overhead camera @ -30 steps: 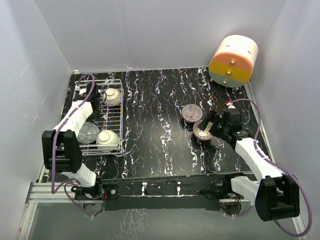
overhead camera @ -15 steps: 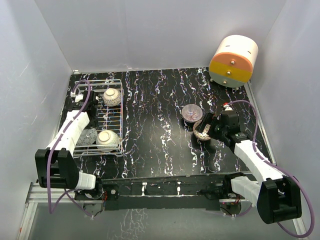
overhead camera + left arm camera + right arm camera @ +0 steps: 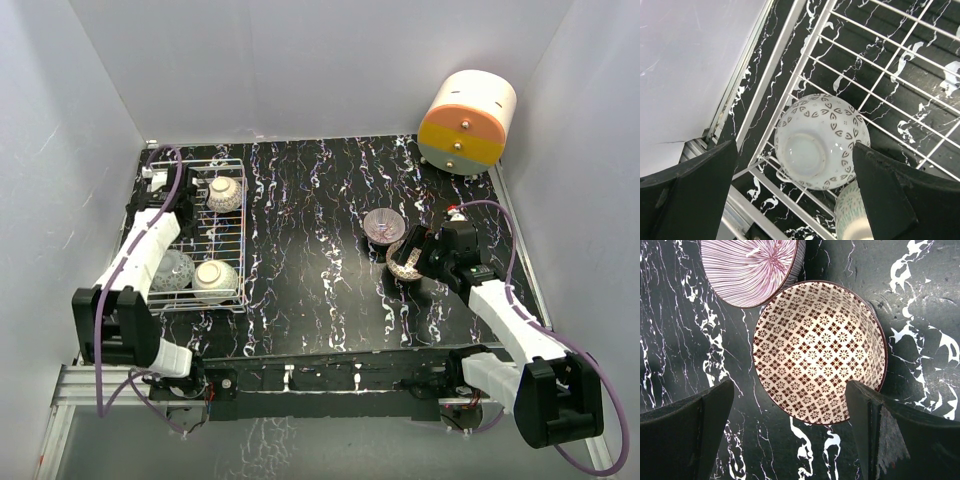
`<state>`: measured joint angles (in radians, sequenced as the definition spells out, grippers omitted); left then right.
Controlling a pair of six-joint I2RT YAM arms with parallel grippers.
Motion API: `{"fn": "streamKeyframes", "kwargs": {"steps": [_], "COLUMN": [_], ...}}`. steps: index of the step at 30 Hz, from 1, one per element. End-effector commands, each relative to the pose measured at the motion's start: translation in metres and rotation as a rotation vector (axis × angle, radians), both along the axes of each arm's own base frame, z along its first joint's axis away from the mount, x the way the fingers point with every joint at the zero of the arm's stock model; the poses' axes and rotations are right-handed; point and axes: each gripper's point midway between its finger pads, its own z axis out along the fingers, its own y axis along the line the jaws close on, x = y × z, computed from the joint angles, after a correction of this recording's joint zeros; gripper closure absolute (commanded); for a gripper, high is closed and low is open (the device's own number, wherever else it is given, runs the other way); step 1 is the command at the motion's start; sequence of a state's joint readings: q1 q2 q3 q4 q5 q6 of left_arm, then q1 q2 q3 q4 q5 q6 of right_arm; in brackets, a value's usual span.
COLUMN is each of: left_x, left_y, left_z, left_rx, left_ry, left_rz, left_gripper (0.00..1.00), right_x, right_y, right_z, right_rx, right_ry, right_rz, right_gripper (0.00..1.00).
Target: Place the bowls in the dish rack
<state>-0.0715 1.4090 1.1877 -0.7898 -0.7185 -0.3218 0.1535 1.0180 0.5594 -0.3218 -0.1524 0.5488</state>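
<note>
Right gripper [image 3: 789, 390]: jaws spread wide and empty above the lattice bowl [image 3: 820, 352], which sits upright on the worktop [image 3: 920, 305] between the fingers, its rim just beside the purple bowl [image 3: 747, 270]. Left gripper [image 3: 794, 150]: likewise wide and holding nothing, over an upturned bowl [image 3: 815, 140] that lies in a corner of the rack [image 3: 805, 30], with a second bowl [image 3: 852, 220] just beside it.
</note>
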Motion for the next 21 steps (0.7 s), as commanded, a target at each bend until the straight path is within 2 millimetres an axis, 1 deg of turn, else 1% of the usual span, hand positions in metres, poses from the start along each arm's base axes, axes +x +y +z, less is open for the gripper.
{"fn": "streamKeyframes", "kwargs": {"steps": [1, 5, 10, 16, 21], "left_x": [0.010, 0.012, 0.011, -0.003, -0.019], "left_y": [0.005, 0.008, 0.009, 0.015, 0.013], "left_z": [-0.011, -0.022, -0.028, -0.042, -0.056], "left_rx": [0.050, 0.071, 0.080, 0.117, 0.099], "left_ry": [0.053, 0.078, 0.065, 0.135, 0.193], "left_rz": [0.001, 0.023, 0.036, 0.052, 0.062], "left_gripper": [0.03, 0.03, 0.03, 0.03, 0.03], "right_x": [0.012, 0.013, 0.015, 0.015, 0.014], "right_y": [-0.005, -0.006, -0.006, -0.004, -0.004], "right_z": [0.018, 0.016, 0.016, 0.019, 0.017], "right_rx": [-0.024, -0.041, -0.051, -0.042, -0.044], "right_ry": [-0.053, -0.043, -0.035, -0.036, -0.025], "right_rz": [-0.023, -0.023, -0.013, -0.004, -0.003], "right_gripper": [0.02, 0.02, 0.02, 0.02, 0.02]}}
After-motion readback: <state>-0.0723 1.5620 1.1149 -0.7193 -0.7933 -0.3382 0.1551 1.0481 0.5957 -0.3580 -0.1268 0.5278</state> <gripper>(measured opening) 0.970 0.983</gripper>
